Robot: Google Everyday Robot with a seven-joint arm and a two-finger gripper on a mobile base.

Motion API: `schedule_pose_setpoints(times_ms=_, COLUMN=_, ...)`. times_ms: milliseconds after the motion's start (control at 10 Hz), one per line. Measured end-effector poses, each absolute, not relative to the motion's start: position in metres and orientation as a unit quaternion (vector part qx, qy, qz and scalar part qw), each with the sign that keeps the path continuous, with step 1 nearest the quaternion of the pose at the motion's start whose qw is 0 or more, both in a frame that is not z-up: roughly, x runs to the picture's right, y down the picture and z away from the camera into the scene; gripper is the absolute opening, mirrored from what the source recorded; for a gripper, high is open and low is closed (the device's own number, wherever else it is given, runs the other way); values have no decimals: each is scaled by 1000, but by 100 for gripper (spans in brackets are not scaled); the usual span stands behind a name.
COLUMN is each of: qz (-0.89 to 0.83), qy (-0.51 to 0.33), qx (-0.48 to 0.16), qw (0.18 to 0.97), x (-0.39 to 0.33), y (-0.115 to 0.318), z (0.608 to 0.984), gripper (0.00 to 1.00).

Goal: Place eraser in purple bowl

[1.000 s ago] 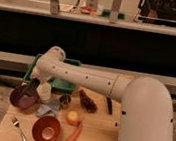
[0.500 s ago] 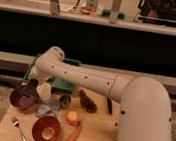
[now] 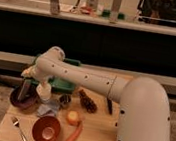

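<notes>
The purple bowl (image 3: 17, 102) stands at the left edge of the wooden table. My gripper (image 3: 26, 86) is at the end of the white arm, directly over the bowl and pointing down into it. It is shut on the eraser (image 3: 23, 91), a dark grey block that hangs upright with its lower end inside the bowl's rim. I cannot tell whether the eraser touches the bowl's bottom.
An orange-red bowl (image 3: 47, 130) stands at the front, with a fork (image 3: 19, 130) to its left and a carrot (image 3: 74, 133) to its right. A white cup (image 3: 43, 92), a crumpled cloth (image 3: 48, 110), a yellow fruit (image 3: 73, 117), a pine cone (image 3: 88, 102), a slim black tool (image 3: 109, 106) and a green tray (image 3: 64, 84) are nearby.
</notes>
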State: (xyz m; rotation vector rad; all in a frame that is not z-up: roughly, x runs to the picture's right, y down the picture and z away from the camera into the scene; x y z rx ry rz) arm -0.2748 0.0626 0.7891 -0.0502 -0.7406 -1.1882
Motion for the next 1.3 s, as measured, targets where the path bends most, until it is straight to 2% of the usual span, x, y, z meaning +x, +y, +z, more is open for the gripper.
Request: schedule_pose_setpoints(times_ms=1300, qz=-556, qy=-338, qx=-18, qw=759, x=-271, y=62, z=788, gripper=80)
